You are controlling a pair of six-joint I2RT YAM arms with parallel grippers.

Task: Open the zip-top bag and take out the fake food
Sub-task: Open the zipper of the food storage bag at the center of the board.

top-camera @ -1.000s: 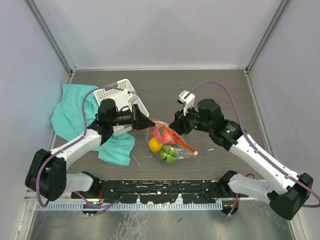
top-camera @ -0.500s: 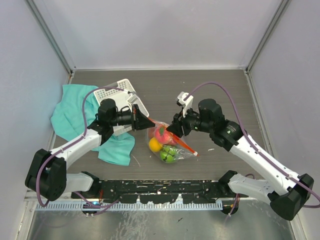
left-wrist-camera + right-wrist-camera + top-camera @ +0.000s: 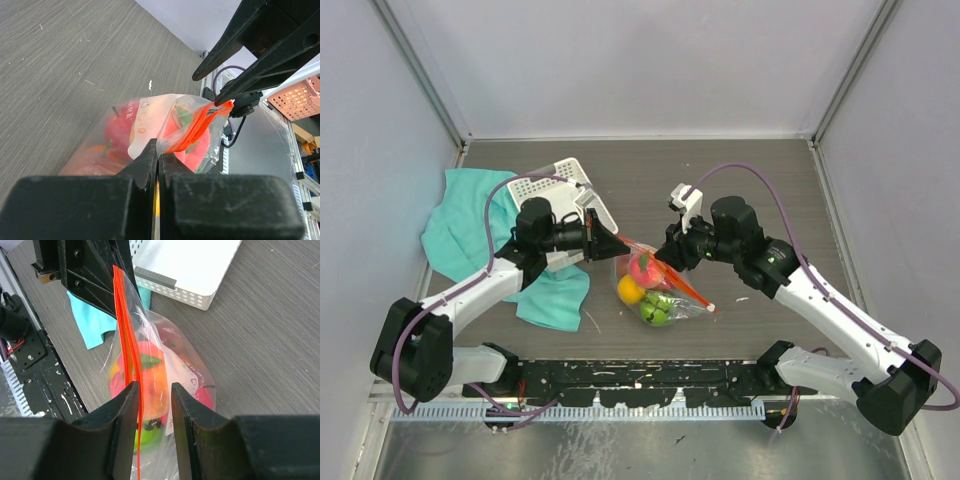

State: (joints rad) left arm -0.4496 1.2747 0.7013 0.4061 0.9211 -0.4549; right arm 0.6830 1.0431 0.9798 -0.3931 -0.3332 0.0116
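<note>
Your L gripper (image 3: 157, 150) has its jaws clamped on the zip-top bag (image 3: 150, 120) edge. R gripper (image 3: 154, 387) jaws are apart, astride the orange zip strip (image 3: 125, 325). Fake food (image 3: 642, 270) sits inside.

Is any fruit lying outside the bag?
No, the red, orange and green fruit all sit inside the clear bag.

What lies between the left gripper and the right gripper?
The zip-top bag with the fake food is between left gripper and right gripper, seen in the top view.
</note>
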